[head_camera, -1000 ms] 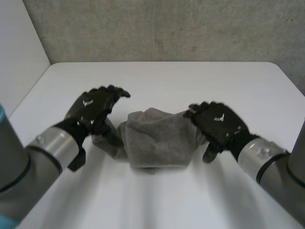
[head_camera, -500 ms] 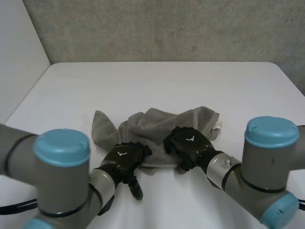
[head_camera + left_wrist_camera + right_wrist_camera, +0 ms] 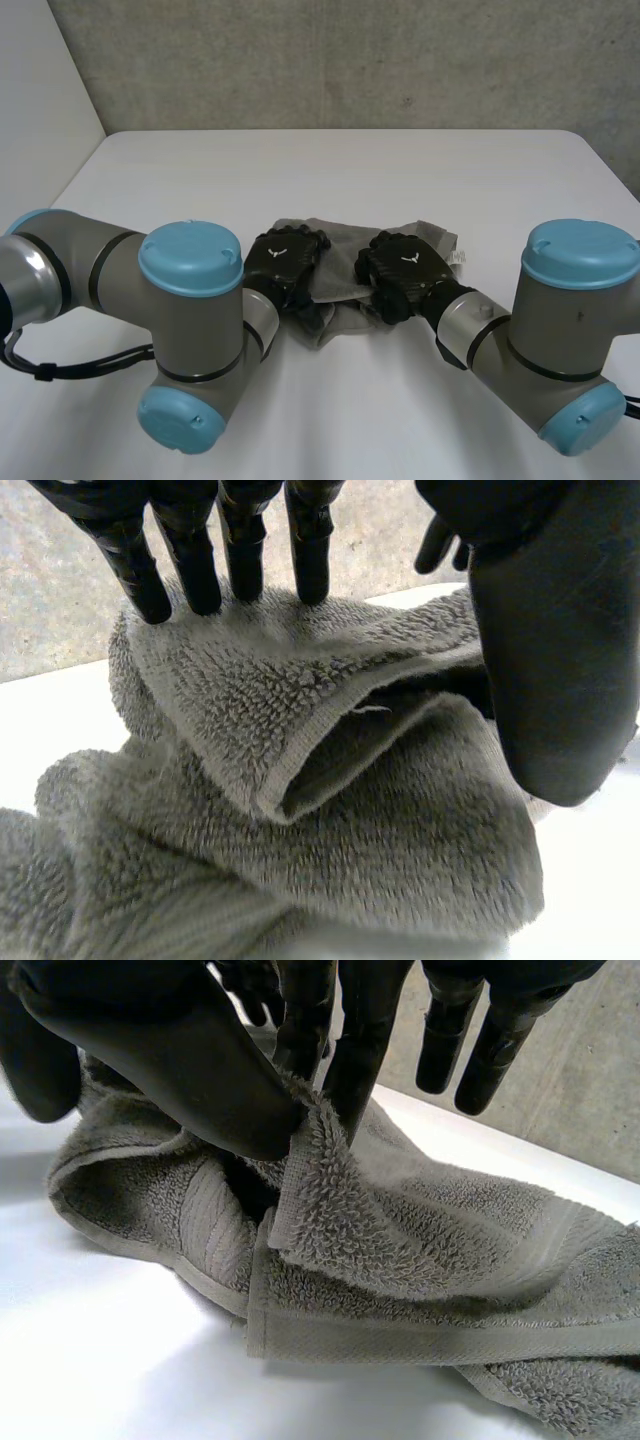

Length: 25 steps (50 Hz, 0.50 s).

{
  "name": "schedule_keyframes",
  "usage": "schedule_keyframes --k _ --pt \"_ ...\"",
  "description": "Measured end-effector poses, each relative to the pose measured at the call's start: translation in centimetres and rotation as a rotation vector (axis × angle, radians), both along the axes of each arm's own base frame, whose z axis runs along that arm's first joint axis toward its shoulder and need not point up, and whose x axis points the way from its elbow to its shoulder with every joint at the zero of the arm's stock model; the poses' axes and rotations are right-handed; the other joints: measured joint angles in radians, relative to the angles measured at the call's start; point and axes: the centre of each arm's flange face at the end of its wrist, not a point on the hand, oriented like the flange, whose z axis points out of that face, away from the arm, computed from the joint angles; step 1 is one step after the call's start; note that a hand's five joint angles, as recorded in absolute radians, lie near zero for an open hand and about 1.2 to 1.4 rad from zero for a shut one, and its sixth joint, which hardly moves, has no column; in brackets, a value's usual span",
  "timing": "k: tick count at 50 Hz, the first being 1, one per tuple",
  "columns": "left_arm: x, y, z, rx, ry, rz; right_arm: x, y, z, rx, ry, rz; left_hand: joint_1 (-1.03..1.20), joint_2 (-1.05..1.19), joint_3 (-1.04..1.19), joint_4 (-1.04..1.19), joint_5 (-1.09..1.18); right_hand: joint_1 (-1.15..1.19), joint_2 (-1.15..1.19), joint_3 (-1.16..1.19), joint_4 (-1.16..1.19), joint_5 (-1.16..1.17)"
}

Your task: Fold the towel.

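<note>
The grey towel lies crumpled in a heap at the middle of the white table. My left hand rests on its left part. In the left wrist view its straight fingers lie on top of a raised fold of the towel, and the thumb stands beside that fold. My right hand sits on the towel's right part. Its thumb pinches an upturned edge of the towel against the fingers.
A small white label sticks out at the towel's right end. Both forearms with their light-blue caps crowd the table's near side. A concrete wall runs behind the table's far edge.
Both hands have moved down onto the heap. The right hand has closed on a fold. The towel is more bunched, and its left corner has been drawn in.
</note>
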Motion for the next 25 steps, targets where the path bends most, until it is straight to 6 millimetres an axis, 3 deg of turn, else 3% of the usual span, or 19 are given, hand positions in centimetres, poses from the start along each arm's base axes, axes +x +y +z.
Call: schedule_keyframes --k 16,25 --pt "-0.7 -1.9 -2.0 -0.003 -0.010 0.036 -2.3 0.2 3.5 -0.055 -0.049 -0.028 0.000 0.000 0.000 0.000 0.002 0.000 0.000 0.000 0.000 0.000" --pt "0.5 -3.4 0.3 -0.058 0.049 0.129 -3.9 0.0 5.9 -0.100 -0.089 -0.052 0.002 0.002 0.000 0.000 0.003 0.000 0.000 0.000 0.000 0.001"
